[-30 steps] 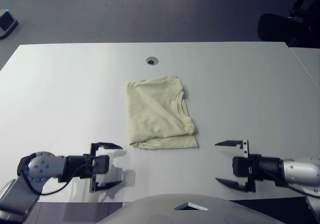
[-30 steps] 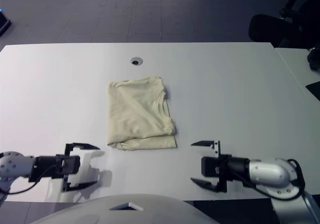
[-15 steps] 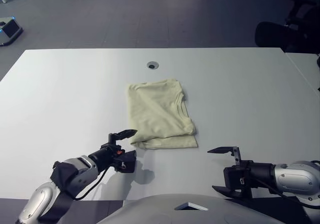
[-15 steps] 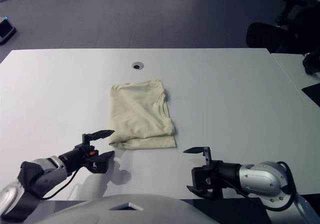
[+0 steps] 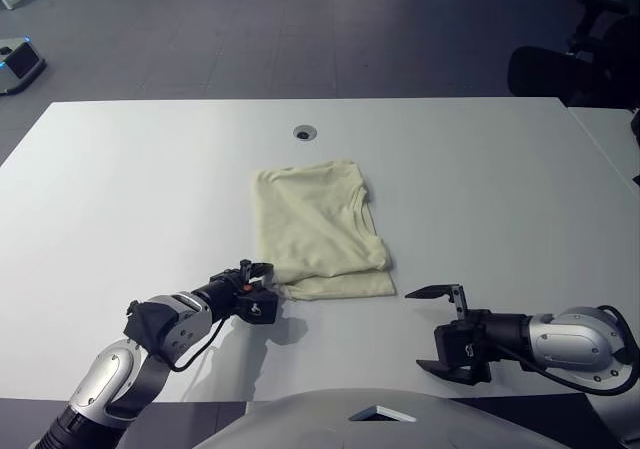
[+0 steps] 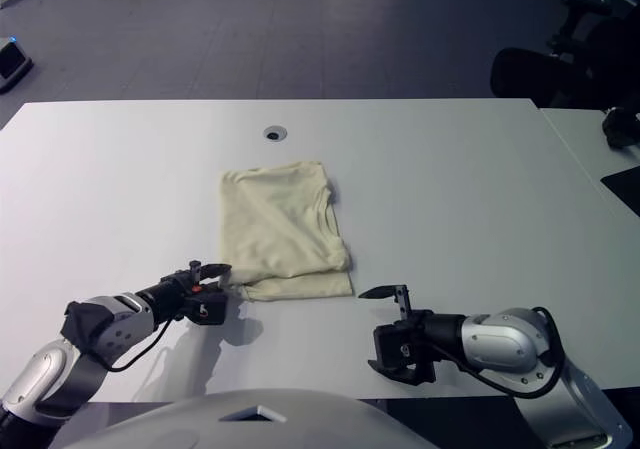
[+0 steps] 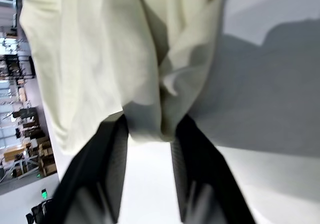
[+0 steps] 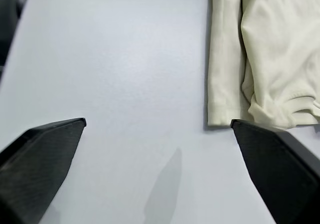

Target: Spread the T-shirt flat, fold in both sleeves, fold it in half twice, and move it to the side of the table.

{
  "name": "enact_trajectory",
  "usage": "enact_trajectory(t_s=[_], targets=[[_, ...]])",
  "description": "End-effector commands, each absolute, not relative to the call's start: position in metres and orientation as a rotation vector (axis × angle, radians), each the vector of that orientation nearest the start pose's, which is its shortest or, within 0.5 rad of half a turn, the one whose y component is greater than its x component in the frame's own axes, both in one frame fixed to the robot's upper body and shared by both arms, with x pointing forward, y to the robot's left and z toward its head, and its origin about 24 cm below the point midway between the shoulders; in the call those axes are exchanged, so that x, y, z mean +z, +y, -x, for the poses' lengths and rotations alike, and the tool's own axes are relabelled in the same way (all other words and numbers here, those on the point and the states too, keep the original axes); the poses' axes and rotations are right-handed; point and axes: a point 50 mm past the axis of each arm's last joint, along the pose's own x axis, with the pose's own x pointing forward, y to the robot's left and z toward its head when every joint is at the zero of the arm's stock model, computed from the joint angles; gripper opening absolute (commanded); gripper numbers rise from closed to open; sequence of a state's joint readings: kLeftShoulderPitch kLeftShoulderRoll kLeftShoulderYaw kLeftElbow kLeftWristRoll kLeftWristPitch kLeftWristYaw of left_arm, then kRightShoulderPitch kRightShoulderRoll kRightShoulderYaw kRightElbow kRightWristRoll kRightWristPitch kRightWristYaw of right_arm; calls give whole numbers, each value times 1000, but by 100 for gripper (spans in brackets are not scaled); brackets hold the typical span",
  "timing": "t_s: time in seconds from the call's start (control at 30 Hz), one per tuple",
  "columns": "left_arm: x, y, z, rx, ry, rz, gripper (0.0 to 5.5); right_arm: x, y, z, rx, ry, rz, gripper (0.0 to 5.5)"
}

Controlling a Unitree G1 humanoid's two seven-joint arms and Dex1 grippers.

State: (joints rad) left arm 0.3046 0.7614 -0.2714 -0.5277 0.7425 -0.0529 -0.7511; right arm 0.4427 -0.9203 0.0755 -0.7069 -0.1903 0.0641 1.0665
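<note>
Yellow folded T-shirt [image 5: 318, 224]: left hand [image 5: 266, 289] had reached its lower-left corner, pinching narrow; right hand [image 5: 416, 329] wide; side-move judged imminent.

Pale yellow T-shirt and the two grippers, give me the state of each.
Pale yellow T-shirt: folded into a rectangle, lying on the white table.
Left gripper: at the T-shirt's near left corner; grip unclear.
Right gripper: open, empty, clear of the T-shirt.

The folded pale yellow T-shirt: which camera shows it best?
Either eye view: the whole pale yellow folded T-shirt is in sight. The left wrist view gives one corner close up, the right wrist view one edge.
</note>
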Motion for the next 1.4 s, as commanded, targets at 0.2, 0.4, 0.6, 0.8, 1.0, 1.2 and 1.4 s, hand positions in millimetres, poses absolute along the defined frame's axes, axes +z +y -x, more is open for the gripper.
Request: enact_trajectory(t_s=[0.2, 0.4, 0.6, 0.8, 1.0, 1.2, 1.4], targets=[[42, 169, -136, -1279, 336, -1379, 8, 70, -176, -153, 1334, 238, 1222, 540], [42, 177, -133, -1337, 342, -1356, 8, 54, -173, -176, 1296, 108, 1391, 540], [41, 175, -134, -1364, 325, -1345, 8, 49, -164, -189, 1277, 28, 1410, 474], [40, 174, -133, -1369, 323, -1334, 8, 45, -165, -190, 1290, 32, 1409, 375], [40, 173, -132, -1379, 324, -1325, 8, 44, -167, -191, 1293, 57, 1407, 276], [41, 174, -131, -1391, 325, -1322, 8, 41, -169, -191, 1300, 84, 1406, 173], [40, 171, -135, -1485, 274, -1300, 8, 44, -171, -190, 1319, 115, 1379, 64]])
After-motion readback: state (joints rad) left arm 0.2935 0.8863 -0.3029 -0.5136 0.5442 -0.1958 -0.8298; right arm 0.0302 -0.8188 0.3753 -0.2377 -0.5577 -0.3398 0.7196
